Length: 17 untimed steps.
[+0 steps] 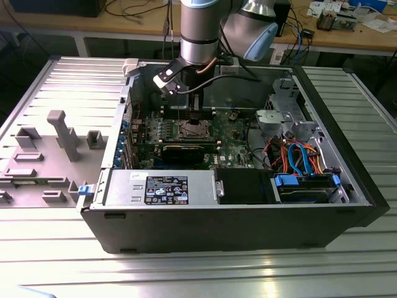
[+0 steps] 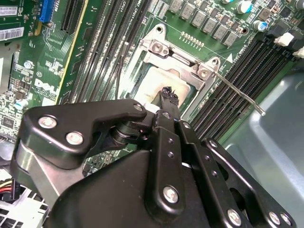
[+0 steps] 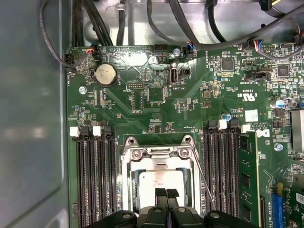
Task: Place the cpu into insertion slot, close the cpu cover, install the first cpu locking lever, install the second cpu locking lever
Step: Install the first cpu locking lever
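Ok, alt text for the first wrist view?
The black gripper, fingers shut, is over the square silver-grey cpu, framed by the thin silver metal cpu cover on a green motherboard. Long black memory slots flank it; a thin wire lever angles alongside.

surface: ribbed metal table [image 1: 186, 273] | behind: wooden workbench [image 1: 366, 38], cables [image 1: 127, 11] | light: glare on table

An electronics workshop: cable-strewn workbench [image 1: 366, 38], opened computer case [image 1: 217, 231].
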Each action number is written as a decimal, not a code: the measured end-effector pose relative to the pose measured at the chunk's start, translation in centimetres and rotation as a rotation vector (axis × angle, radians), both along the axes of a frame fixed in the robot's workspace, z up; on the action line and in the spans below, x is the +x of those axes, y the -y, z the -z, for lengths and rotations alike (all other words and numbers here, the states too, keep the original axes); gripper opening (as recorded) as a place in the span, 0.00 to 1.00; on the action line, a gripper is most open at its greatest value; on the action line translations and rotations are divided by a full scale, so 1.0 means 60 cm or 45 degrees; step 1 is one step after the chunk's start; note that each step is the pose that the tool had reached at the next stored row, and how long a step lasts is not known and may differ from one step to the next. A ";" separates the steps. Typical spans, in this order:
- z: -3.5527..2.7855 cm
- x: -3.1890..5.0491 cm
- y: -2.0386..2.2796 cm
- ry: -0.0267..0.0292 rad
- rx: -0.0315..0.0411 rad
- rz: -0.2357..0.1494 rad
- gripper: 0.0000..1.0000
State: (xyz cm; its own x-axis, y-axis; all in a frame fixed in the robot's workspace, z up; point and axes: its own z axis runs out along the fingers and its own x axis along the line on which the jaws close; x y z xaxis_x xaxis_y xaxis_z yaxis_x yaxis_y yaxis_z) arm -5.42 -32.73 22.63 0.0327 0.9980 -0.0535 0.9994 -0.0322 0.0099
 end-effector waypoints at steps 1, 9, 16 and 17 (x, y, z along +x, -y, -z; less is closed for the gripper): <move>-0.001 0.000 0.0000 -0.0004 -0.0001 0.000 0.11; -0.008 0.000 0.0000 -0.0010 0.0007 0.000 0.11; -0.016 0.000 0.0000 -0.0026 0.0008 0.000 0.11; -0.018 0.000 0.0000 -0.0031 0.0007 0.000 0.11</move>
State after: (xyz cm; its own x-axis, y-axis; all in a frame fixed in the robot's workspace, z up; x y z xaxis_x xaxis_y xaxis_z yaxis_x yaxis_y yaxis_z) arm -5.41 -32.73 23.71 0.0326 0.9981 -0.0530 0.9995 -0.0322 0.0075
